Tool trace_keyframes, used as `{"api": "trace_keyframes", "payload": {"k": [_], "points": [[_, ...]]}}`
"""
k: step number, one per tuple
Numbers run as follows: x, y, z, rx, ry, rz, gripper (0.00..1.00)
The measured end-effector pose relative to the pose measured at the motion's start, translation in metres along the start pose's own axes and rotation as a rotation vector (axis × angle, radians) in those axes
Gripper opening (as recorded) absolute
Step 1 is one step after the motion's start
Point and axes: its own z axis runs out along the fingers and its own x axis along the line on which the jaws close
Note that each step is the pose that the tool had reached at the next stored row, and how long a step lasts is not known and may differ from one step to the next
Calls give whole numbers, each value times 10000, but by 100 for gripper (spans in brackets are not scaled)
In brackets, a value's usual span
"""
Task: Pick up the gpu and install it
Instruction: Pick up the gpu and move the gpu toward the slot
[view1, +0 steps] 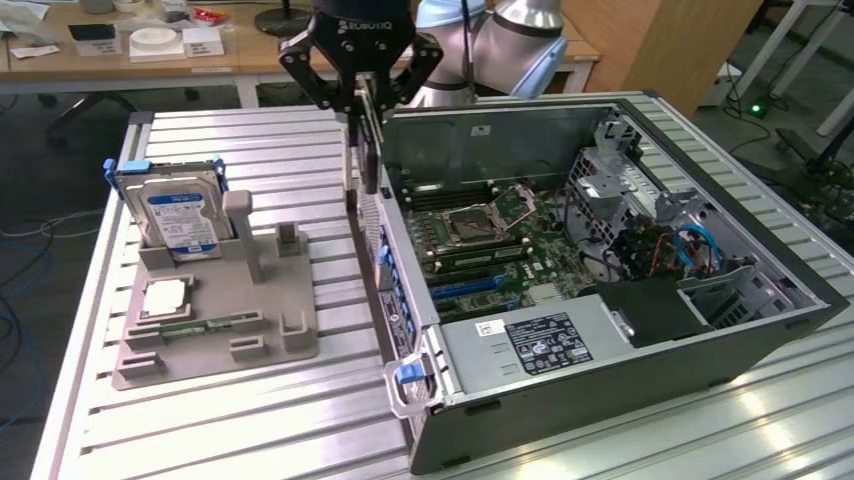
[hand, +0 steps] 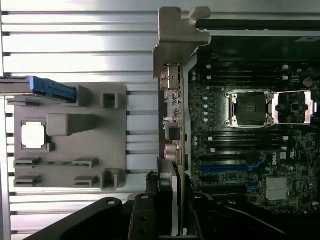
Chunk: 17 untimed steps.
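While the gripper (view1: 362, 98) hangs above the open computer case (view1: 747, 330), its fingers (hand: 142, 215) are closed on the gpu (view1: 363, 150), pinching the thin card between them. The card hangs straight down from the pincer, upright and edge-on (its silvery bracket (hand: 175, 50) at the end far from the fingers). It sits over the case wall on the exterior view's left, just beside the motherboard (hand: 250, 150). The gray holder (view1: 267, 340) with the hard drive (view1: 180, 215) stands apart, on the exterior view's left.
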Motion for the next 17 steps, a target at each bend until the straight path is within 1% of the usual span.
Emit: {"api": "trace_keyframes", "payload": {"k": [8, 17], "points": [[-249, 9, 6, 0, 0, 2, 28], [-471, 16, 11, 1, 1, 1, 28]]}}
